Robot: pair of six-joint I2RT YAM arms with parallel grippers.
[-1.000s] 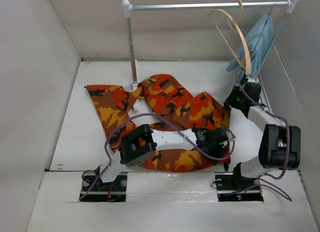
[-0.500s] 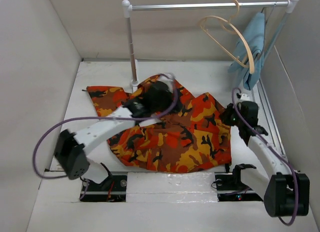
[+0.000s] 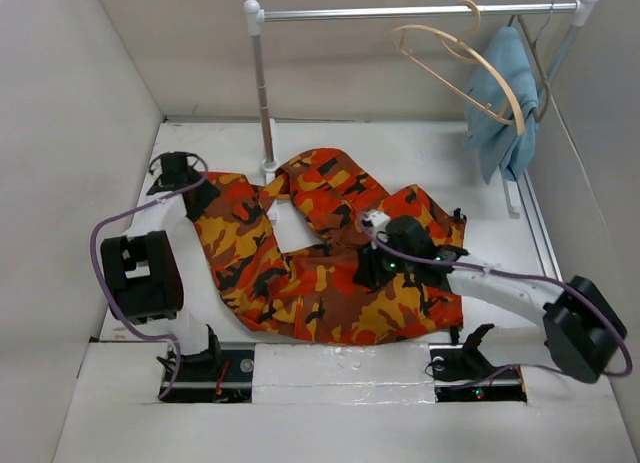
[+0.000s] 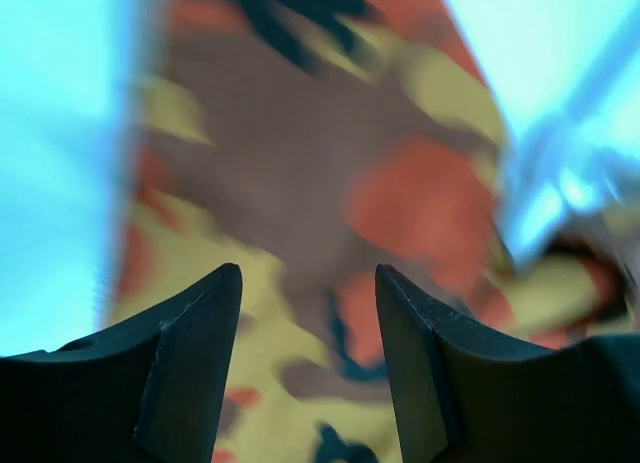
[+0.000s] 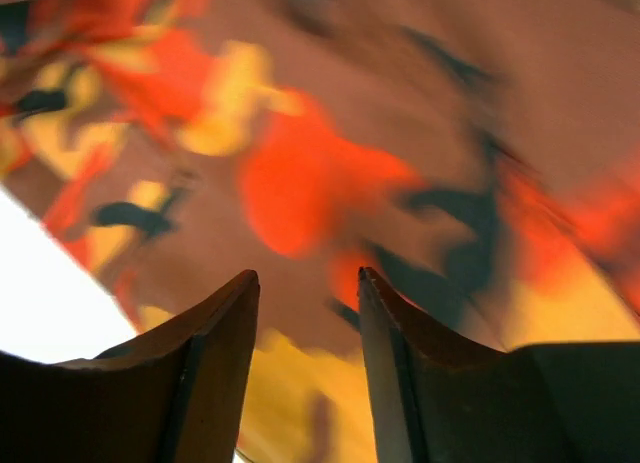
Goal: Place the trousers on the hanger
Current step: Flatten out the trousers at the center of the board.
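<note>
The camouflage trousers (image 3: 330, 273) lie spread flat on the white table, waist at the right and two legs reaching left and back. My left gripper (image 3: 203, 197) is open over the end of the left leg at the far left. In the left wrist view it (image 4: 305, 273) hovers over blurred cloth (image 4: 300, 163). My right gripper (image 3: 378, 266) is open low over the trousers' middle. In the right wrist view it (image 5: 305, 275) has cloth (image 5: 320, 183) beyond its fingers, not between them. The wooden hanger (image 3: 462, 65) hangs empty on the rail, tilted.
A metal clothes rail (image 3: 400, 12) spans the back on a post (image 3: 265, 103) that stands by the trousers. A light-blue cloth (image 3: 503, 98) hangs at its right end beside the wooden hanger. White walls close in both sides.
My left arm swung from the trousers' middle out to the far-left leg end. My right arm moved from the right side onto the trousers' middle. The hanger swung on the rail.
</note>
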